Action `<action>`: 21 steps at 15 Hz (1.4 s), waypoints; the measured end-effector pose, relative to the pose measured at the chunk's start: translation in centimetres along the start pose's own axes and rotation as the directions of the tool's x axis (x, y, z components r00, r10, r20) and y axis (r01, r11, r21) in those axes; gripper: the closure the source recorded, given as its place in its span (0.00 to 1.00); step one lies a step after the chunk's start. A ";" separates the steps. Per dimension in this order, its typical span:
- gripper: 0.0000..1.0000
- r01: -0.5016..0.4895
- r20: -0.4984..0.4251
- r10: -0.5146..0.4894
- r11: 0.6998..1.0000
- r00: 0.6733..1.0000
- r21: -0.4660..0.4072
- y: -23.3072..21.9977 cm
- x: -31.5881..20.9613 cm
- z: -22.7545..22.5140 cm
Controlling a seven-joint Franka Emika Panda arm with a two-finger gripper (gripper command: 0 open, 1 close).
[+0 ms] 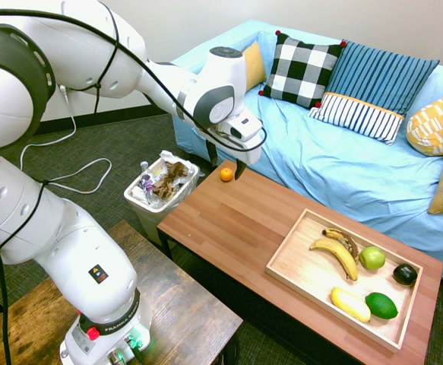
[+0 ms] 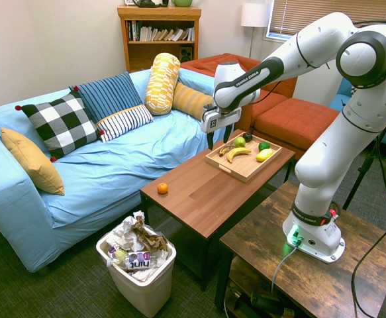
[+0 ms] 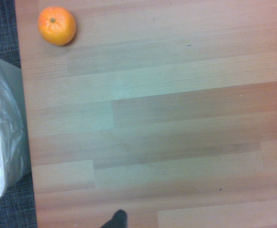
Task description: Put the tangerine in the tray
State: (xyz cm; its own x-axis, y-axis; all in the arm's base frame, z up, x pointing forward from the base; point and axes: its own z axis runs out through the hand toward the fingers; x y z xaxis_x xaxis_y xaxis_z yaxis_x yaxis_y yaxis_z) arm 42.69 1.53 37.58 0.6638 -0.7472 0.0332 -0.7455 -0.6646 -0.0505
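Observation:
The tangerine (image 1: pixel 226 174) (image 2: pixel 162 188) (image 3: pixel 56 25) lies on the reddish-brown table (image 1: pixel 229 228) near its corner by the sofa and the bin. The light wooden tray (image 1: pixel 303 262) (image 2: pixel 244 167) sits at the table's other end and holds other fruit. My gripper (image 1: pixel 226 162) (image 2: pixel 219 139) hangs open and empty well above the table, between the tangerine and the tray. In the first exterior view the tangerine seems to sit between the fingers, but the second exterior view shows it lying well apart from them.
In the tray lie two bananas (image 1: pixel 336 251), a green apple (image 1: pixel 371 258), a dark fruit (image 1: pixel 404 274), a lime (image 1: pixel 381 305) and a yellow fruit (image 1: pixel 350 303). A full trash bin (image 1: pixel 160 188) (image 2: pixel 138 262) stands off the tangerine's end. A blue sofa (image 1: pixel 335 163) runs along the far side.

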 end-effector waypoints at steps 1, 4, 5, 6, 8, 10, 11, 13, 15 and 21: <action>0.00 0.003 0.000 -0.003 1.000 1.000 0.001 -0.1 0.1 0.0; 0.00 0.021 -0.014 -0.021 1.000 1.000 0.013 -2.0 -0.7 1.0; 0.00 0.021 -0.019 -0.020 1.000 1.000 0.022 -3.6 -1.3 1.7; 0.00 0.021 -0.020 -0.020 0.999 1.000 0.025 -5.4 -1.8 2.7; 0.00 0.019 -0.031 -0.018 1.000 0.999 0.023 -8.7 -1.8 4.9; 0.00 0.009 -0.038 -0.008 1.000 0.999 0.012 -12.1 -1.2 7.4; 0.00 0.007 -0.037 -0.007 1.000 0.999 0.007 -14.0 -0.8 8.7; 0.00 0.006 -0.033 -0.006 1.000 0.999 0.002 -17.7 0.0 11.4; 0.00 0.007 -0.031 -0.007 1.000 1.000 -0.016 -20.5 0.7 14.4; 0.00 0.010 -0.009 -0.011 0.996 1.000 -0.087 -25.2 1.4 22.1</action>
State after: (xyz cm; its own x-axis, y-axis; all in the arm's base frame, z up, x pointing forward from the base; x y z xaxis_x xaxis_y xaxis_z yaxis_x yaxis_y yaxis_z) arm 63.70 17.42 16.82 0.6712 -0.7400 0.0428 -0.7413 -0.6702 0.0374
